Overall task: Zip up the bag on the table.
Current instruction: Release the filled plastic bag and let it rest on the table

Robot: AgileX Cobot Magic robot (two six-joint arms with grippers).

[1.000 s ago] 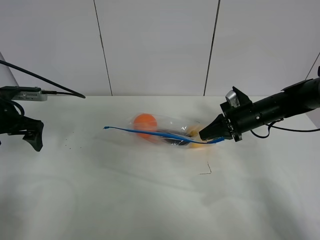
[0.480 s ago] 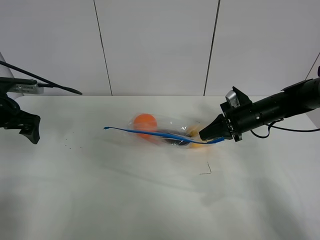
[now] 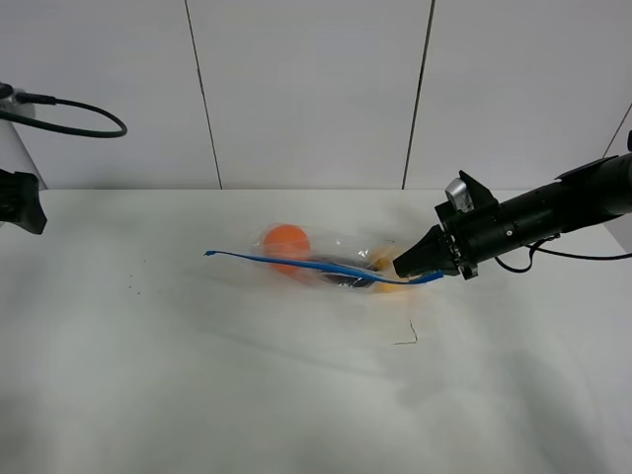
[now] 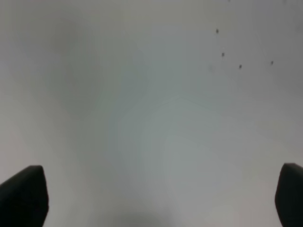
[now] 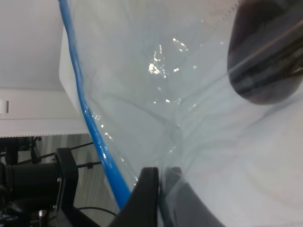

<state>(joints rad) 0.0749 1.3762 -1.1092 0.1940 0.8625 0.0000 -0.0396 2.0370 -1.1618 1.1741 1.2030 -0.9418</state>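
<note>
On the white table (image 3: 247,385), centre stage: my right pincer (image 3: 405,269) has the bag (image 3: 326,259) by its right end.
Up high, my left pincer (image 3: 22,202) is half cut off at the far left edge, well apart. Left wrist: two dark fingertips (image 4: 23,196) spread wide, only their corners showing. Right wrist: fingers (image 5: 147,189) nipped tight on clear plastic just beside the blue zipper strip (image 5: 90,118); a dark purple item (image 5: 265,52) blurs behind.

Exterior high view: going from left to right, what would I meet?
the left gripper → free end of the blue zipper strip → orange item inside the bag → the right gripper, pinching the bag's right end.
</note>
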